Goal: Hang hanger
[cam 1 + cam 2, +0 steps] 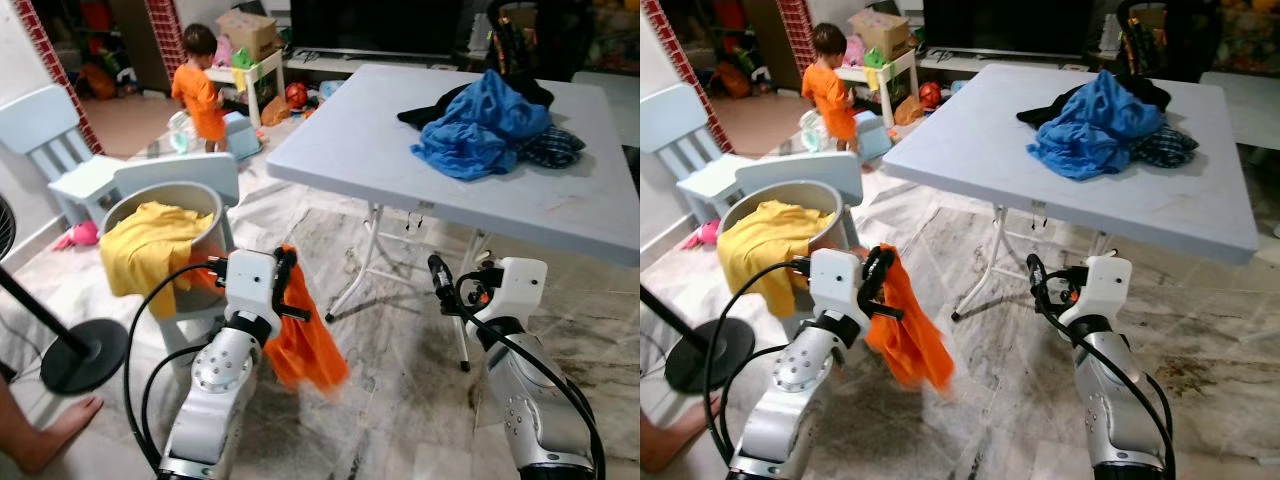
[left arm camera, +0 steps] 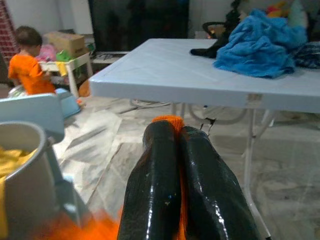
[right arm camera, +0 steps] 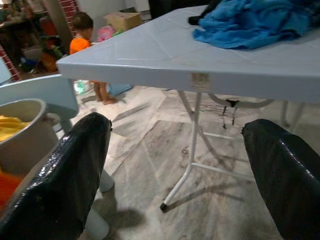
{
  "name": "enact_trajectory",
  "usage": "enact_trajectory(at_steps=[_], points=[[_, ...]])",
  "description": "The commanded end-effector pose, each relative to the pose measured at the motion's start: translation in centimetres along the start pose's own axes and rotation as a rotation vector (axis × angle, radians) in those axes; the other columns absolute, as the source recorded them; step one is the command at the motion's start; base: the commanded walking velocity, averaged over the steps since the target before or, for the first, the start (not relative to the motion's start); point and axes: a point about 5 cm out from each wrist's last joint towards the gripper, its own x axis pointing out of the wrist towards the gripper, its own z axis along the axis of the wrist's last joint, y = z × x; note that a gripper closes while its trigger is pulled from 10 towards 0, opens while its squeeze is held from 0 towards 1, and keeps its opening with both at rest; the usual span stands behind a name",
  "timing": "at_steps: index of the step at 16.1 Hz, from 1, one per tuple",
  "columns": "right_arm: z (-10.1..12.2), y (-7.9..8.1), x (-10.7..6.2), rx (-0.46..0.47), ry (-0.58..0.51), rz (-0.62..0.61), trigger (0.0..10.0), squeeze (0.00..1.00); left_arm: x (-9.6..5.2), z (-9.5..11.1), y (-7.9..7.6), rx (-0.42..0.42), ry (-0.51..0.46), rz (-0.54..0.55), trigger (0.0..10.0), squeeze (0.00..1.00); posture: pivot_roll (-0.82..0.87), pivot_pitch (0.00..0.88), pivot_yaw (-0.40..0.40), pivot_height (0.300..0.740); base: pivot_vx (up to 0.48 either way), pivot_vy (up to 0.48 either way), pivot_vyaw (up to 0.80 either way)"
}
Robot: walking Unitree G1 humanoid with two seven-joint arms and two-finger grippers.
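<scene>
My left gripper (image 1: 288,283) is shut on an orange cloth (image 1: 308,352) that hangs down from its fingers, low in front of me and left of the table. In the left wrist view the two black fingers (image 2: 155,175) press together with a strip of the orange cloth (image 2: 169,120) between them. My right gripper (image 1: 438,272) is held just above table-top height, in front of the table; the right wrist view shows its fingers (image 3: 75,170) wide apart, with nothing between them. I see no hanger.
A grey folding table (image 1: 380,130) carries a pile of blue and dark clothes (image 1: 480,125). A grey bucket (image 1: 205,235) holds a yellow cloth (image 1: 150,245). A child (image 1: 200,90), a light blue chair (image 1: 50,140), a fan base (image 1: 85,355) and a person's foot (image 1: 50,435) are on the left.
</scene>
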Motion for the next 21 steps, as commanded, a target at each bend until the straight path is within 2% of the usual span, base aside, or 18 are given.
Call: enact_trajectory(at_steps=[1, 10, 15, 18, 21], points=[[0.32, 0.28, 0.12, -0.001, -0.010, 0.015, 10.0, 0.00, 0.11, 0.16, 0.46, -0.011, 0.002, 0.020, 10.0, 0.00, -0.12, 0.000, 0.026, 0.740, 0.000, 0.480, 0.00], [0.37, -0.07, -0.02, -0.012, -0.004, 0.009, 10.0, 0.00, 0.26, 0.05, 0.36, -0.034, 0.015, 0.016, 10.0, 0.00, -0.13, 0.000, 0.021, 0.740, 0.000, 0.480, 0.00], [0.56, -0.39, 0.00, -0.025, -0.003, 0.002, 10.0, 0.00, 0.34, -0.26, 0.71, -0.082, 0.029, 0.047, 10.0, 0.00, -0.13, 0.000, 0.017, 0.740, 0.000, 0.480, 0.00], [0.55, -0.45, 0.01, -0.029, -0.003, -0.003, 10.0, 0.00, 0.34, 0.30, 0.53, -0.110, -0.012, 0.001, 10.0, 0.00, -0.14, 0.000, 0.018, 0.740, 0.000, 0.000, 0.00], [0.58, -0.46, 0.11, -0.032, -0.004, -0.006, 10.0, 0.00, 0.39, 0.15, 0.72, -0.145, -0.003, 0.006, 10.0, 0.00, -0.13, 0.000, 0.019, 0.740, 0.000, 0.000, 0.00]])
